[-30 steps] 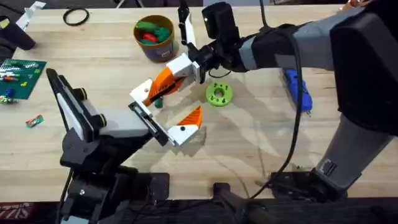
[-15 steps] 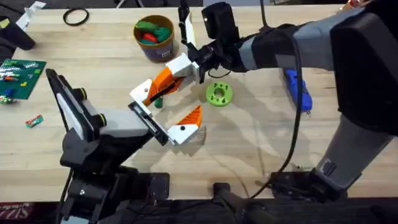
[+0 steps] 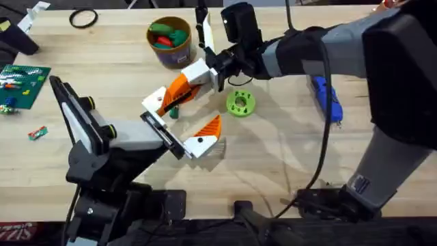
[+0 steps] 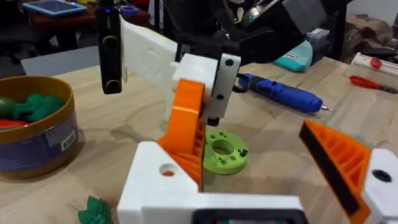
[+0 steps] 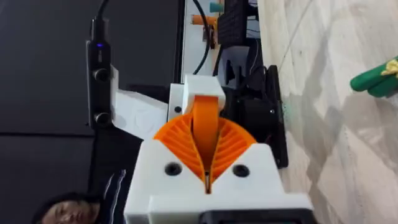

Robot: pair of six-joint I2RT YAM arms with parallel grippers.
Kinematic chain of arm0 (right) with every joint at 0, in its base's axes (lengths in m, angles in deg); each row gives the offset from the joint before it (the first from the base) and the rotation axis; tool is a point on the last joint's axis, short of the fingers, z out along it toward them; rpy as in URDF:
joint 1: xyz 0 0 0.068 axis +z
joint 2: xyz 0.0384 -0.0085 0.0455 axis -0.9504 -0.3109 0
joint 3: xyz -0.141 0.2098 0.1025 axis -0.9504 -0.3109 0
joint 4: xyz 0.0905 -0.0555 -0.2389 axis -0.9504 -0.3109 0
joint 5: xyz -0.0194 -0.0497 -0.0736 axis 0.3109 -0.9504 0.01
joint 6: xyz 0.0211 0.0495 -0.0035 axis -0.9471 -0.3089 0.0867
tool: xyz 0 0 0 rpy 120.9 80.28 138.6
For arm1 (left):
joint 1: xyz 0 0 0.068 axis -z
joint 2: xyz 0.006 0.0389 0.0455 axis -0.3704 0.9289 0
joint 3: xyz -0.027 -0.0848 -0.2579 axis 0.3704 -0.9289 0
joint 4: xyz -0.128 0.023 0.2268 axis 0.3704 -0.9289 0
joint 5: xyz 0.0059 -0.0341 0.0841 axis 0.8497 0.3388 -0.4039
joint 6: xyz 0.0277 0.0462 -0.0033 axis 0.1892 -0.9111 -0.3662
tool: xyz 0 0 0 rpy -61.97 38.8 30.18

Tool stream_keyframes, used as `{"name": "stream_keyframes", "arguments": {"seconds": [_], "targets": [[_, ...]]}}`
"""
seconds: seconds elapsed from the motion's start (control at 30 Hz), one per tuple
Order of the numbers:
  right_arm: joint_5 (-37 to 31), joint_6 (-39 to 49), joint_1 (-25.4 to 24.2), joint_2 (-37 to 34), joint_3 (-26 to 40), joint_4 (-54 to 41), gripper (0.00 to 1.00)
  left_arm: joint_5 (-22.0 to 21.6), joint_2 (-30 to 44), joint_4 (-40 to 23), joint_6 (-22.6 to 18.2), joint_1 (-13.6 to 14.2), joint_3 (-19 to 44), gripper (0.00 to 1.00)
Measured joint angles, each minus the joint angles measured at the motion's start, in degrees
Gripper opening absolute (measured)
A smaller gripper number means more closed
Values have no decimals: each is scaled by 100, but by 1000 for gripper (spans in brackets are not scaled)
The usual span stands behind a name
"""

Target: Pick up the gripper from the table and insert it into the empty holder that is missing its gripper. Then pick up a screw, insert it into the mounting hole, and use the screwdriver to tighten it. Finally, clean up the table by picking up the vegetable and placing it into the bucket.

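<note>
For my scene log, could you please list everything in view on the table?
long orange finger: one, orange, white base, mid-table, tip by the holder
bucket: one, purple-blue, tan rim, far centre; green and red vegetables inside
vegetable: one, green, on the table beside the holder
disc: one, lime-green, centre
screwdriver: one, blue, right
ring: one, black, far left
board: one, green, left edge
table: one, light wood
holder: one, black bar, white brackets, left arm's tip
right pincer: shut on the long orange finger

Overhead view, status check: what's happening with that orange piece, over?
Right claw shut on the gripper, raised off the table. Gripper at the holder's empty bracket; seating unclear. Green vegetable and lime disc close by.
</note>
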Motion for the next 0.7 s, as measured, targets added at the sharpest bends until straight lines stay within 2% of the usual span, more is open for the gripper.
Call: {"name": "stream_keyframes", "arguments": {"seconds": [0.37, 0.53, 0.63, 0.7], "targets": [[-6, -3, 2, 0, 6, 2, 11, -12, 0, 0, 9, 0, 0, 987], [9, -10, 3, -1, 6, 0, 93, -7, 0, 0, 8, 0, 0, 987], [162, -44, 188, 0, 6, 1, 238, 49, 0, 2, -10, 0, 0, 987], [164, -45, 296, -1, 6, 14, 268, 9, 0, 2, -14, 0, 0, 987]]}}
